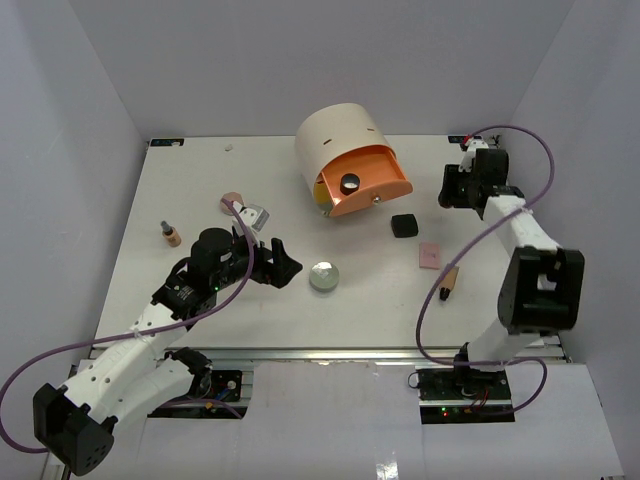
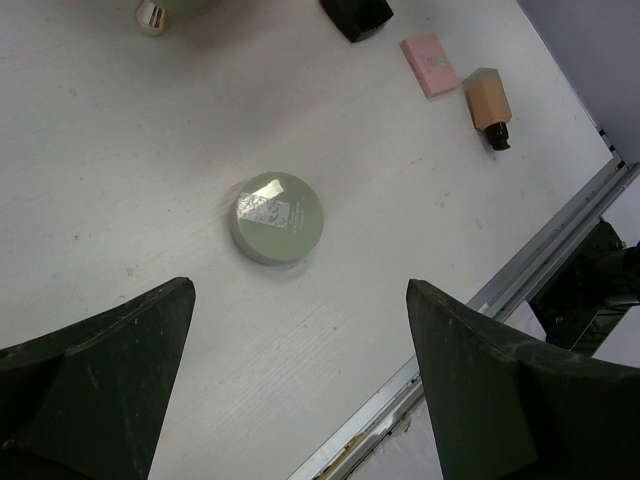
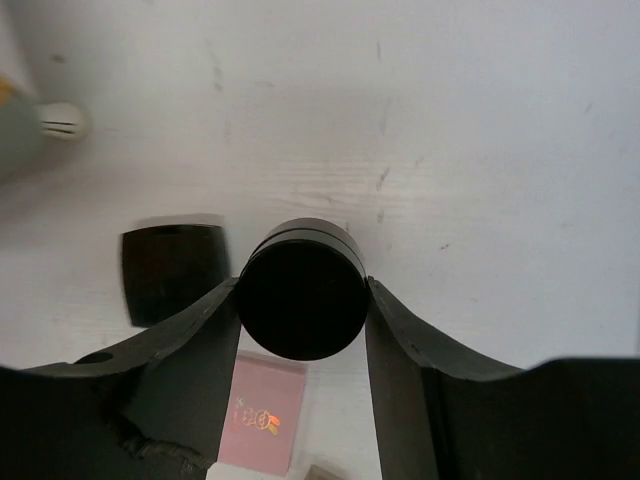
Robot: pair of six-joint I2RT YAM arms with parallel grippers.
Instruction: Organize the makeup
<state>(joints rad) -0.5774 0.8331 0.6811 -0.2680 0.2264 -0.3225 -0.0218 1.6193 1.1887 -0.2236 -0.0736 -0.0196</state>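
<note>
The black round jar sits pinched in my right gripper, right of the orange drawer. A second black jar lies in that drawer, so I judge the work is only begun. The silver compact, black square case, pink palette and tan tube lie on the table; my left gripper hangs wide open left of the compact.

Pale walls are enclosing a white table on three sides, with what seems a metal rail running along its near edge.
</note>
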